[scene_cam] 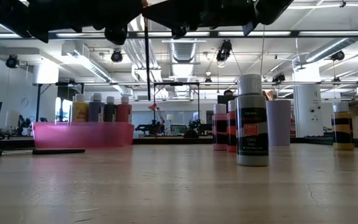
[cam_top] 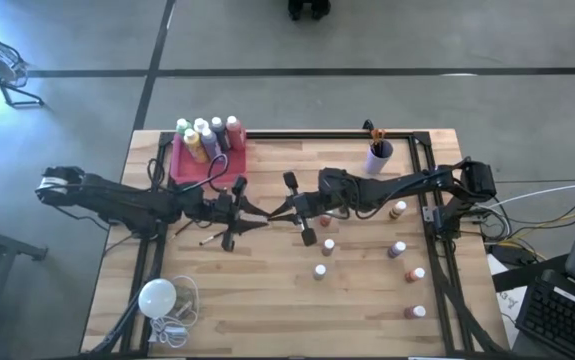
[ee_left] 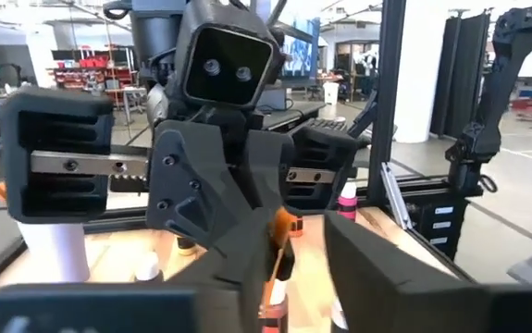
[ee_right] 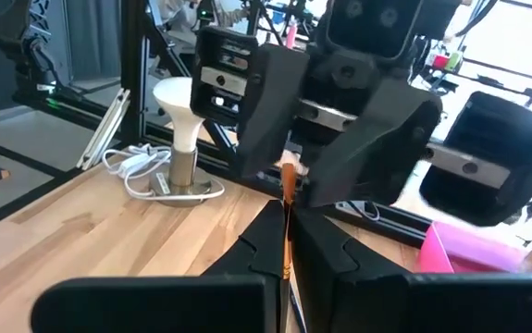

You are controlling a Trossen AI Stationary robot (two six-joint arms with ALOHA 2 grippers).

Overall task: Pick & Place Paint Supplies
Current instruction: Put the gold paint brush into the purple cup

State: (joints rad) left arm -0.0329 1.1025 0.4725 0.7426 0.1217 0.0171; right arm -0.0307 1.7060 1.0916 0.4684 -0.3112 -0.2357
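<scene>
Both arms meet above the middle of the table. A thin paintbrush [ee_right: 288, 217] with an orange band stands upright between them, and my right gripper [ee_right: 287, 254] is shut on it. My left gripper [ee_left: 289, 291] faces it from the table's left side and is open. Its fingers stand on either side of the brush [ee_left: 278, 264]; I cannot tell whether one touches it. In the high view the two grippers meet at the left gripper [cam_top: 257, 212] and the right gripper [cam_top: 282, 212]. Another brush [cam_top: 207, 238] lies flat on the table below them. My right gripper pinches the paintbrush's thin shaft [ee_right: 288, 236] between its two fingers, just below the orange band [ee_right: 287, 176]. The fingers come level from the table's right side and lie across the brush. The brush stands about upright, lifted clear of the table.
A pink tray [cam_top: 182, 170] with several white-capped bottles stands at the far left. A pale cup [cam_top: 379, 158] holding brushes is at the far right. Several small bottles [cam_top: 397, 248] stand on the right half. A white bulb [cam_top: 157, 297] with its cord lies near left.
</scene>
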